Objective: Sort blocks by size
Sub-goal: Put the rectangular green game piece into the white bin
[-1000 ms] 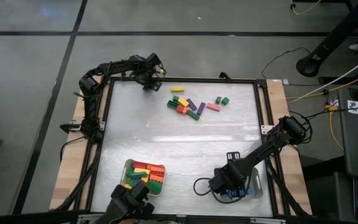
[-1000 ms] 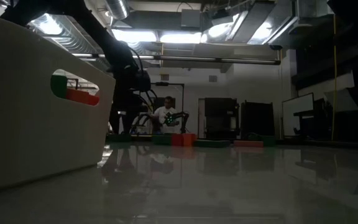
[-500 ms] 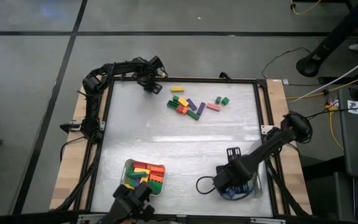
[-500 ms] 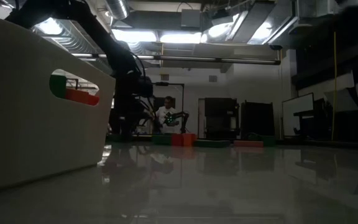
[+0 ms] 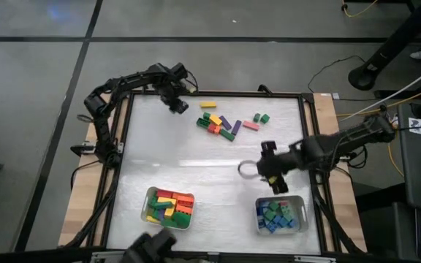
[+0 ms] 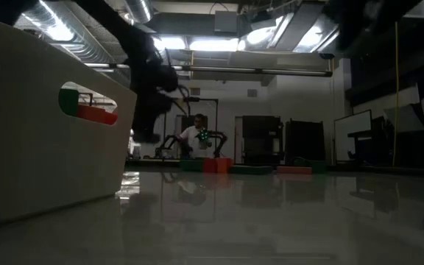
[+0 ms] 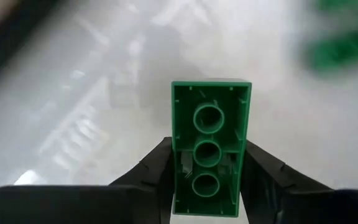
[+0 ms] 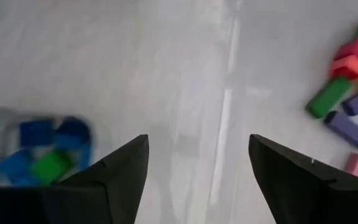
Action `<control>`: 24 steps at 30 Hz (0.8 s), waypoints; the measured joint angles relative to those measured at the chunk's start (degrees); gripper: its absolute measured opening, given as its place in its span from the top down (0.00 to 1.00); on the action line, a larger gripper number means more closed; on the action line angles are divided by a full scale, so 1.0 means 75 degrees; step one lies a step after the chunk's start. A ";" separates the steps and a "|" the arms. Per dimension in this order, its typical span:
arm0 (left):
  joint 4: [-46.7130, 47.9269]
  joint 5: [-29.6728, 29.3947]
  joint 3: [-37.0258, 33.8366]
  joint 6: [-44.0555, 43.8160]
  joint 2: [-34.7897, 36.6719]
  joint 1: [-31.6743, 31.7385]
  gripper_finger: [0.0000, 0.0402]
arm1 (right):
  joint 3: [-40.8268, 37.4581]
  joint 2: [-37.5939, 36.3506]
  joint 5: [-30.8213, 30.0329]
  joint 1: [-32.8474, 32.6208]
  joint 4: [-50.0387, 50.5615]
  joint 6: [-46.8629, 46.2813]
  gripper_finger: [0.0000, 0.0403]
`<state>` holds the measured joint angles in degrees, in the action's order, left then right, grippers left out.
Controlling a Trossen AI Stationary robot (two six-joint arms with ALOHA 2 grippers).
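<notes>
Green long block [image 7: 210, 163] sits pinched in the left hand [image 5: 179, 104], up at the bench's [image 5: 196, 168] far left corner; keep it squeezed, carry it level to the tray [image 5: 169, 207] of long ones; right hand [image 8: 197, 165] rises open, away from the right tray.

floor [image 5: 35, 109]: grey, dark seams | ceiling lights [image 6: 197, 44]: lit (ducts overhead) | cabinets [image 6: 260, 140]: dark

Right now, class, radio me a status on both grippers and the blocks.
Left gripper shut on green long block, far-left corner. Right gripper open, empty, mid-table. Loose pile unsorted. Path clear.
</notes>
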<state>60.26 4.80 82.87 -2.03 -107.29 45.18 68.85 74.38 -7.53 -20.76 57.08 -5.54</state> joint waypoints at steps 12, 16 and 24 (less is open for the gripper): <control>0.3677 0.1605 0.0000 -0.0044 0.1718 -0.3141 0.70 | -0.2714 -0.1081 0.0441 0.3539 -0.2814 0.0982 0.32; 0.3621 0.1573 0.0000 -0.1271 0.2054 -0.4730 0.70 | -0.2869 -0.1031 0.0569 0.4464 -0.3067 0.0984 0.32; 0.3457 0.0723 0.0000 -0.4724 0.2071 -0.7672 0.68 | -0.2867 -0.0908 0.0344 0.6016 -0.3104 0.0985 0.32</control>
<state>86.19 10.22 82.87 -37.46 -91.76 -12.36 47.35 67.57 -4.95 24.36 33.80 1.85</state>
